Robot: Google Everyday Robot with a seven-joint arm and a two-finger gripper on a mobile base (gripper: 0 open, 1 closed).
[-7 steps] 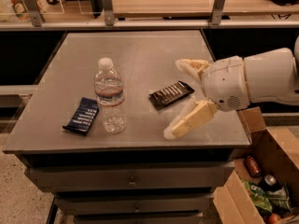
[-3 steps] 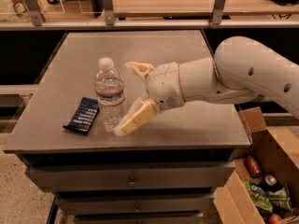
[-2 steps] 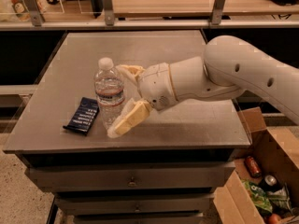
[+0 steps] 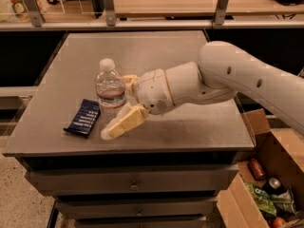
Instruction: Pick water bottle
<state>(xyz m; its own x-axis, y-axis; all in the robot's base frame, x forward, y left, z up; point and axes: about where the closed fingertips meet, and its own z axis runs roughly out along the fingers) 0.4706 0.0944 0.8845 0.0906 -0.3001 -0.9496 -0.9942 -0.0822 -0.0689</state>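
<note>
Nearly there: I see the water bottle upright on the table, not lifted. My gripper, reaching from three o'clock, appears to straddle it, fingers spread wide. Closing and lifting remain.

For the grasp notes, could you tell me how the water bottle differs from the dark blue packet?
The water bottle stands upright; the dark blue packet lies flat. The bottle is clear, the packet opaque. The open gripper brackets the bottle, not the packet. Both rest on the table.
</note>
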